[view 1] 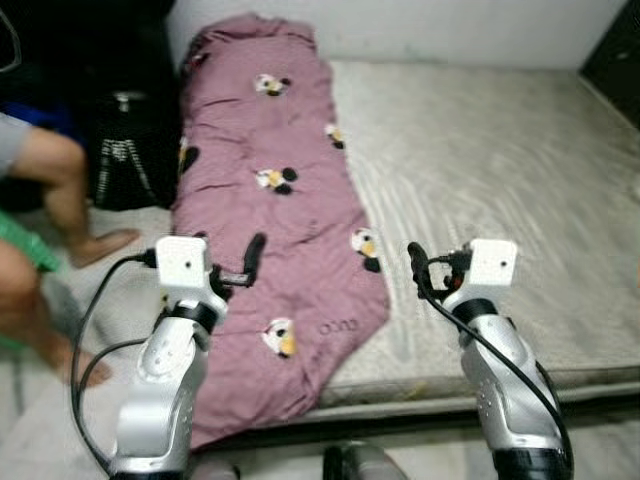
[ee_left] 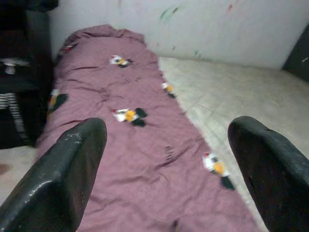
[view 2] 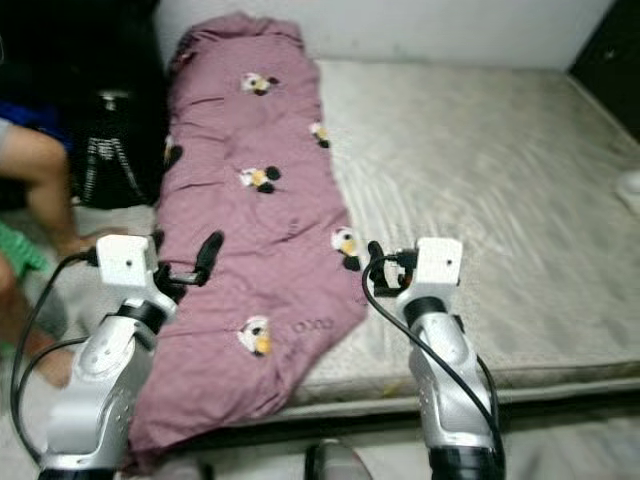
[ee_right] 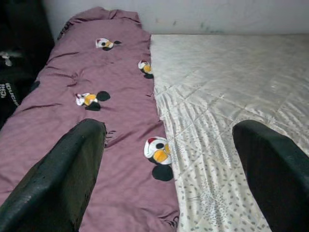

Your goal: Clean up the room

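A mauve blanket with cartoon mouse prints lies folded lengthwise along the left side of the bed, its near end hanging over the front edge. The pale quilted mattress is bare to its right. My left gripper hovers open over the blanket's near left part, with nothing between its fingers. My right gripper is open above the mattress just right of the blanket's edge, its fingers apart and holding nothing. The blanket fills much of both wrist views.
A person sits at the left, bare legs and feet on the floor by the bed. A black bag with white markings stands against the bed's left side. A white wall runs behind the bed.
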Tool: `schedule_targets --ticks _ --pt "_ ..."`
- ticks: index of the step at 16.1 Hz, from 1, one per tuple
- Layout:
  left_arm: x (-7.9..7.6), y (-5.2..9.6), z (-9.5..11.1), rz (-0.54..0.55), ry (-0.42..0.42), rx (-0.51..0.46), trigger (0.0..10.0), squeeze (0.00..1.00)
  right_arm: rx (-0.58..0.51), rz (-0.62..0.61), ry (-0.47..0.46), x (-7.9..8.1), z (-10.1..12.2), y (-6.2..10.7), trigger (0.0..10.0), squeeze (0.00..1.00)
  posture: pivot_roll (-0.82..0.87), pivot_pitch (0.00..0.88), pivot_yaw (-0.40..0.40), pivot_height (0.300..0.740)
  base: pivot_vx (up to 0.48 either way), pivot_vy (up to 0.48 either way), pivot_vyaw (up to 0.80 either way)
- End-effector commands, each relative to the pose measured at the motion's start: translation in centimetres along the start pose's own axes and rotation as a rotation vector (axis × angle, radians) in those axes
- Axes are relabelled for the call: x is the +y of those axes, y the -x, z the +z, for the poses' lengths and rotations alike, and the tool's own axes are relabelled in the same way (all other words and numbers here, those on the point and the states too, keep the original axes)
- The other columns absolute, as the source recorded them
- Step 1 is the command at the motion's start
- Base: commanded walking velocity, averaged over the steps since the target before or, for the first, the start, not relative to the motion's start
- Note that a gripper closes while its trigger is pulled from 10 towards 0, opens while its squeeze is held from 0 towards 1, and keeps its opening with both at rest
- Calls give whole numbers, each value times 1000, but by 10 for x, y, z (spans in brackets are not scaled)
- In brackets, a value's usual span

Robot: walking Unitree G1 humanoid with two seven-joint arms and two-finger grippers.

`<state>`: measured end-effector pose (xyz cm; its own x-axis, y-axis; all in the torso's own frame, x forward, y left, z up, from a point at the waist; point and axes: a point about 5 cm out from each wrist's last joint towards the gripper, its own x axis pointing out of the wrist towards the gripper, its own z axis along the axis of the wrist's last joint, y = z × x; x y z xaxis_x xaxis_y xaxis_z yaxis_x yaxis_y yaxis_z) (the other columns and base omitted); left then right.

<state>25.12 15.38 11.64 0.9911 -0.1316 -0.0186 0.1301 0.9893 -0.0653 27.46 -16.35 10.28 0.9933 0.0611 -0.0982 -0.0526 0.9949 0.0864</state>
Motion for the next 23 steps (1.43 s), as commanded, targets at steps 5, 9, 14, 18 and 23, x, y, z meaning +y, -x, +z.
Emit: schedule_targets --ticks 5,9,14,18,23 --pt "20 22 1 78 -76 17 10000 0 3 26 2 5 -1 -13 10000 0 50 114 -89 728 0 0 0" --pt "19 24 2 93 -98 14 10000 0 4 35 -5 9 -3 -11 10000 0 49 125 -85 683 0 0 0" --pt "18 22 4 93 -101 10 10000 0 -3 32 -13 9 -3 -11 10000 0 45 123 -82 624 0 0 0" --pt "16 19 4 110 -91 8 10000 0 -15 37 -17 9 0 -12 10000 0 40 119 -89 595 0 0 0" --pt "14 17 4 97 -68 11 10000 0 -15 39 -13 9 1 -12 10000 0 33 114 -94 595 0 0 0"
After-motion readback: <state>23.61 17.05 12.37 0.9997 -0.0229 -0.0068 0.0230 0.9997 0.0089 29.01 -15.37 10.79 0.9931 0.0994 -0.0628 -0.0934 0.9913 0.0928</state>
